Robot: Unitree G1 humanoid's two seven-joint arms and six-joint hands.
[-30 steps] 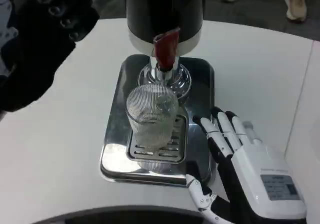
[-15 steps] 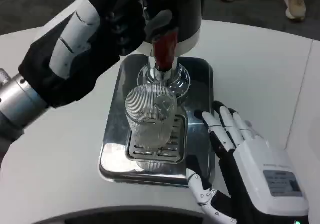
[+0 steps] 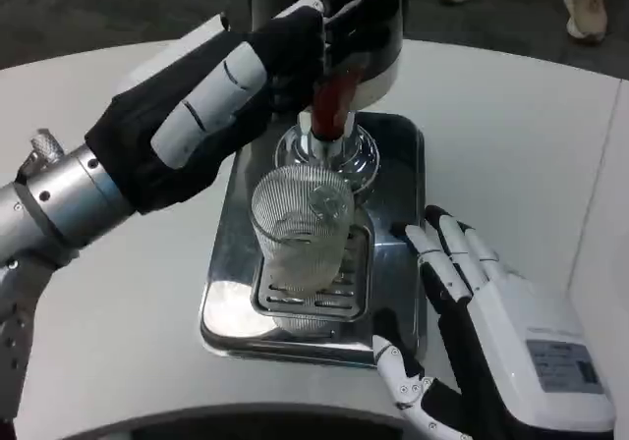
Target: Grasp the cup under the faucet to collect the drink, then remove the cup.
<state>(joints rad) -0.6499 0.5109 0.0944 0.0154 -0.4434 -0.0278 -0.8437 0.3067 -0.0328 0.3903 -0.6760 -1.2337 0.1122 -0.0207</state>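
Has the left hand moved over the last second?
Yes. The left hand has swung in from the upper left corner, rightward toward the dispenser, and now reaches the red tap lever above the cup.

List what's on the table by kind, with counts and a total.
Ribbed glass cup: 1
Drink dispenser with red faucet lever: 1
Metal drip tray: 1
Robot hands: 2, left hand at the lever, right hand beside the tray
Total: 5
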